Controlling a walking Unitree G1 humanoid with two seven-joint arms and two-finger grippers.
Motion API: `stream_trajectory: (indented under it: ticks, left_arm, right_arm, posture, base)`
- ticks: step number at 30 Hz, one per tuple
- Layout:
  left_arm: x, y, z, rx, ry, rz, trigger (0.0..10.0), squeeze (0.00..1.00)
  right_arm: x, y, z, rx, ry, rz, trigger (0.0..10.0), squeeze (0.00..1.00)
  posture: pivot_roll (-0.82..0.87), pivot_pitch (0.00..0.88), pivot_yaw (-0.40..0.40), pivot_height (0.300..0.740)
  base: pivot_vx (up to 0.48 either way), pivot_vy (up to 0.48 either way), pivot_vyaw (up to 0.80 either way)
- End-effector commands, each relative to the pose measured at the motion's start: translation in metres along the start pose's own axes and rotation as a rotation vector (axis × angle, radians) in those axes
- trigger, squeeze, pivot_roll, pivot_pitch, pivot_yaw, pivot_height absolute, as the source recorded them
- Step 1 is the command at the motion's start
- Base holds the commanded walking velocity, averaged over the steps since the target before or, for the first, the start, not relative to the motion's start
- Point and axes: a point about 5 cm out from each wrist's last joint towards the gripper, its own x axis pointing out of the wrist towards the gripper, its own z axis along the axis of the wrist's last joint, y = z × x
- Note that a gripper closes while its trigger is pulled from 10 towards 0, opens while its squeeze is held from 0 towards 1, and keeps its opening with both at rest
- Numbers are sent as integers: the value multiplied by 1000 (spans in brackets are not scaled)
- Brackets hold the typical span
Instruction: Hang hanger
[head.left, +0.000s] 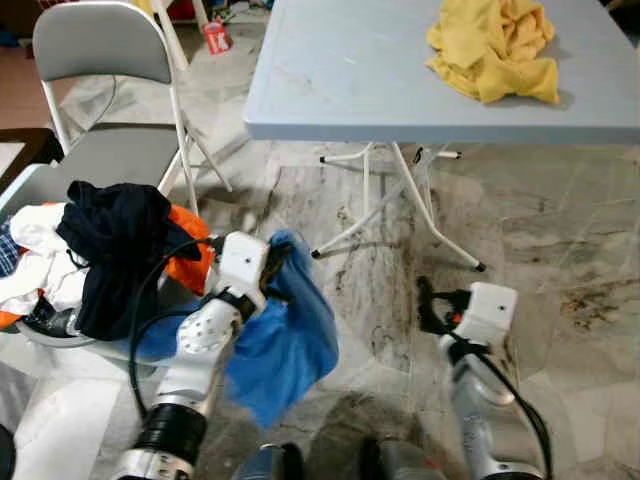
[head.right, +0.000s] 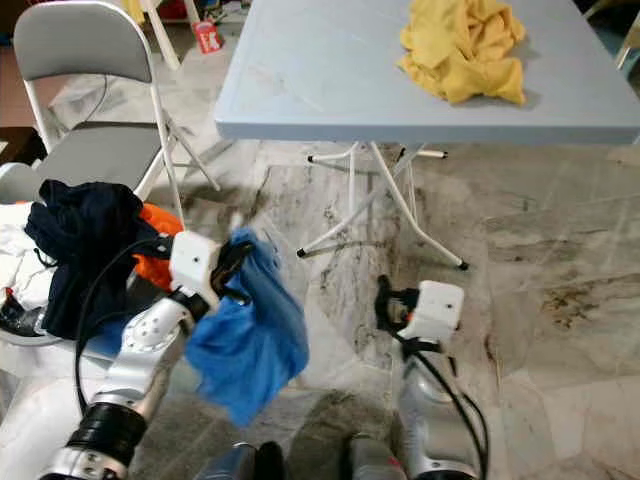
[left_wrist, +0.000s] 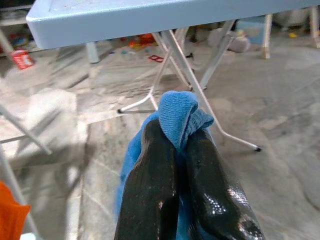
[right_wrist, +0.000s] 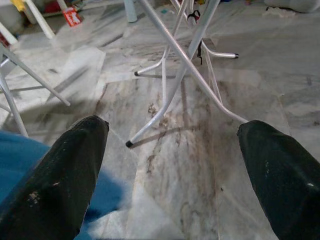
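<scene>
Your left pincer (head.left: 272, 262) is clamped shut on a bunched fold of a blue cloth (head.left: 285, 345), which hangs limp below it, clear of the marble floor (head.left: 560, 260) and just beside the laundry basket (head.left: 30, 185) heaped with a dark garment (head.left: 115, 250), orange fabric (head.left: 190, 255) and white clothes (head.left: 35, 260). Your right pincer (head.left: 428, 305) hovers high over the floor, fingers (right_wrist: 65, 175) spread wide and empty. No hanger can be made out in any view; the blue cloth is the only thing in hand. Ahead stands the grey folding bench (head.left: 360, 70) with a crumpled yellow cloth (head.left: 495, 45) on top, and a folding chair (head.left: 105, 60) to the left. Expect the blue cloth to be light, soft and floppy: it will sag and swing from a single pinch, and could slip if the hold is only on a thin fold. A grip at a seam or collar would likely be steadier.
</scene>
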Motion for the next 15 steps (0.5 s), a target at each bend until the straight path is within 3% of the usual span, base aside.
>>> stream_trajectory:
  ticks: [1, 8, 15]
  left_arm:
    - [1, -5, 0, 0, -3, -16, 10000, 0]
    - [-1, -4, -5, 3, 18, -8, 10000, 0]
    - [1, 2, -11, -57, 66, 51, 10000, 0]
  right_arm:
    - [-4, -8, -6, -4, 21, -32, 10000, 0]
    - [-6, -10, -9, -3, 30, -41, 10000, 0]
    - [-4, -8, -9, 7, 31, -45, 10000, 0]
  posture:
    - [-94, 220, 103, 740]
    - [-91, 222, 103, 740]
    - [-85, 219, 110, 740]
  base:
    - [0, -251, 0]
    - [0, -35, 0]
    - [0, 0, 0]
